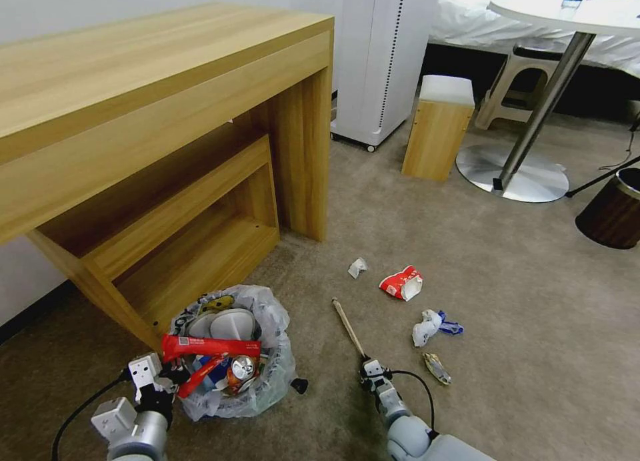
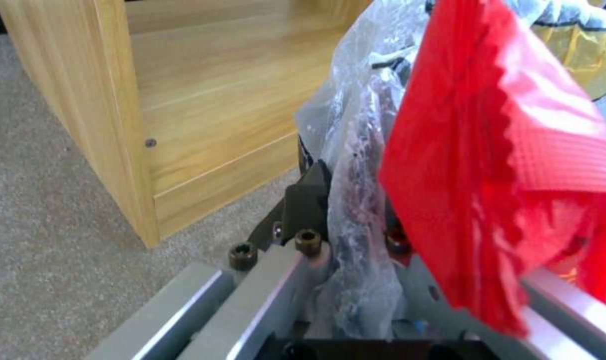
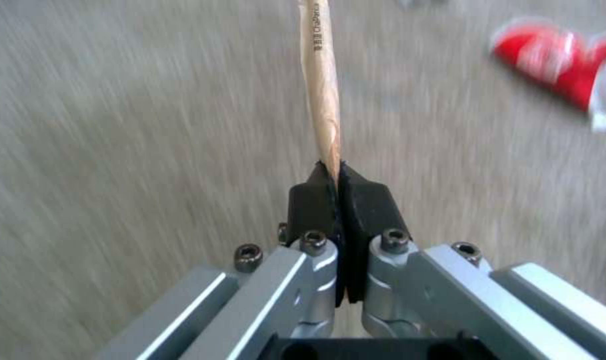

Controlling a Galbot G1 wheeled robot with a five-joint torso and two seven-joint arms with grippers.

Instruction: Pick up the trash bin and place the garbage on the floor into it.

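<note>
The trash bin (image 1: 267, 381), lined with a crinkly plastic bag (image 2: 356, 125), stands on the beige floor (image 1: 507, 301) by the desk leg. It holds red wrappers (image 1: 210, 346), a can and white slippers. My left gripper (image 1: 170, 379) is shut on the bin's bagged rim (image 2: 352, 215), beside a red wrapper (image 2: 502, 150). My right gripper (image 1: 369, 366) is shut on the near end of a wooden stick (image 1: 349, 326), which points away over the carpet (image 3: 321, 85). On the floor lie crumpled paper (image 1: 357, 267), a red-and-white pack (image 1: 402, 283) (image 3: 556, 60), a white and blue bit of plastic wrapping and a crushed piece (image 1: 437, 368).
A wooden desk (image 1: 167, 101) with a low shelf rises to the left of the bin. Farther back are a wooden box stool (image 1: 438, 131), a white unit (image 1: 383, 54), a round table's steel base (image 1: 513, 174) and a brown bin (image 1: 610, 211) at the right.
</note>
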